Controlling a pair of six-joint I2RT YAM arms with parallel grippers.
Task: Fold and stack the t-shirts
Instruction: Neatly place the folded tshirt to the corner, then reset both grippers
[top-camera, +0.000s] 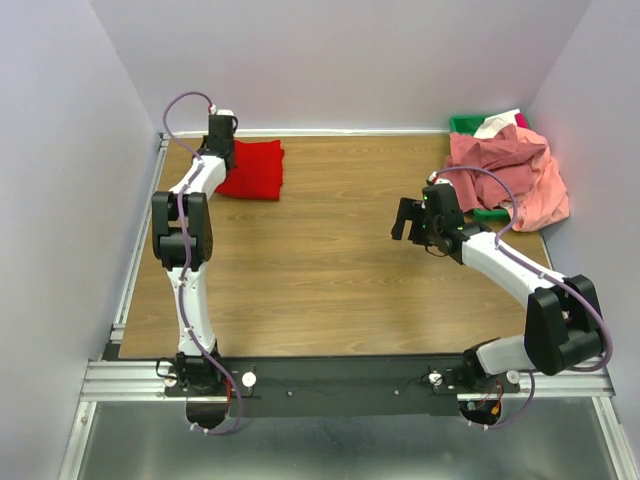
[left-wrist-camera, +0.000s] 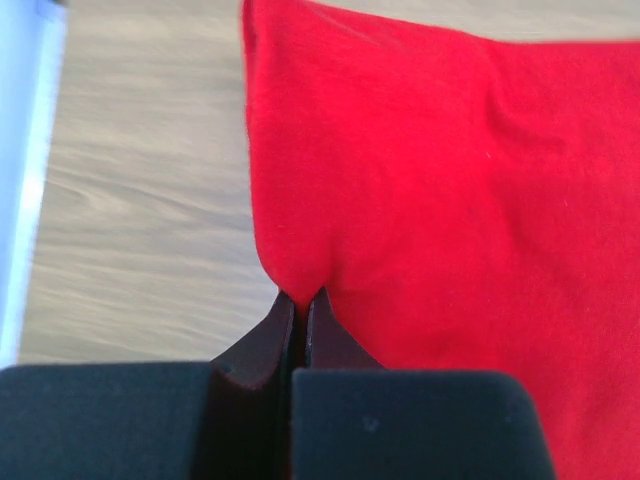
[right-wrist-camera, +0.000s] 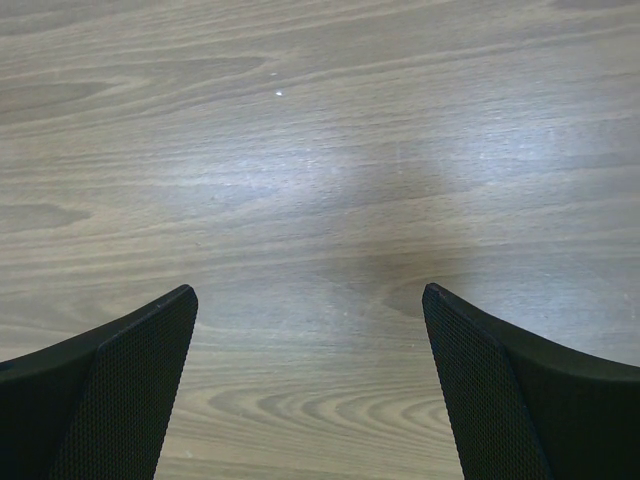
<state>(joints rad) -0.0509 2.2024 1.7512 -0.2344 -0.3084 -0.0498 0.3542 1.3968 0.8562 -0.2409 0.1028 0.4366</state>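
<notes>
A folded bright red t-shirt (top-camera: 254, 169) lies at the table's far left. My left gripper (top-camera: 221, 135) is at its left edge, shut on a pinch of the red t-shirt (left-wrist-camera: 440, 200); the cloth bunches into the closed tips of my left gripper (left-wrist-camera: 300, 296). Salmon pink t-shirts (top-camera: 510, 175) are heaped at the far right, spilling over a green bin (top-camera: 468, 124). My right gripper (top-camera: 408, 218) hovers mid-table, left of that heap. In the right wrist view my right gripper (right-wrist-camera: 310, 300) is wide open over bare wood.
A wooden table top (top-camera: 330, 270) lies between white walls. A metal rail (top-camera: 130, 270) runs along its left side, and the arm bases stand on a black bar (top-camera: 340, 385) at the near edge. A white cloth (top-camera: 497, 124) lies in the bin.
</notes>
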